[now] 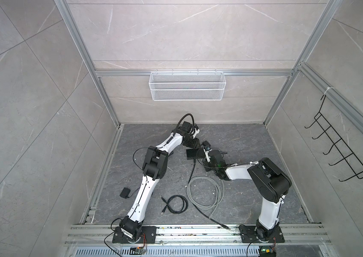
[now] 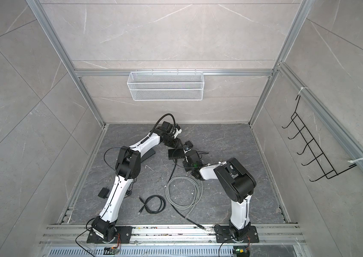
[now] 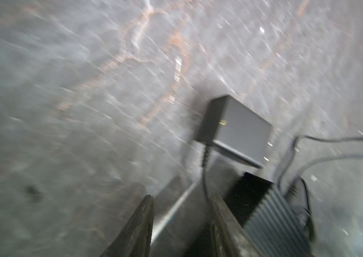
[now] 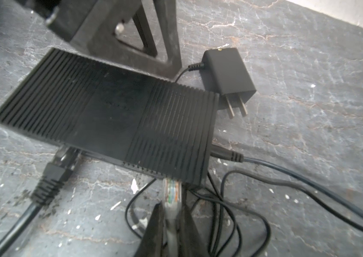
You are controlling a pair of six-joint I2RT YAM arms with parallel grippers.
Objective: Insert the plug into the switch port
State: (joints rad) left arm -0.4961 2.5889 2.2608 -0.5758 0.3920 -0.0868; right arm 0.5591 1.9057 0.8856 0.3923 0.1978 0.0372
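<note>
The switch (image 4: 109, 111) is a black ribbed box lying flat on the dark floor, in both top views just behind centre (image 1: 195, 154) (image 2: 176, 154). My right gripper (image 4: 171, 205) is shut on the plug (image 4: 171, 191), a clear connector with coloured wires. The plug's front end meets the switch's port side and runs under its edge; how deep it sits is hidden. My left gripper (image 3: 181, 198) stands open with nothing gripped, just behind the switch (image 1: 192, 143). Its fingers (image 4: 169, 44) show beyond the switch in the right wrist view. The left wrist view is blurred.
A black plug (image 4: 58, 169) sits in another port. A black power adapter (image 4: 227, 75) lies behind the switch, its thin lead looping near my right gripper. A grey cable coil (image 1: 205, 193), a black cable coil (image 1: 177, 204) and a second adapter (image 1: 124, 191) lie nearer the front.
</note>
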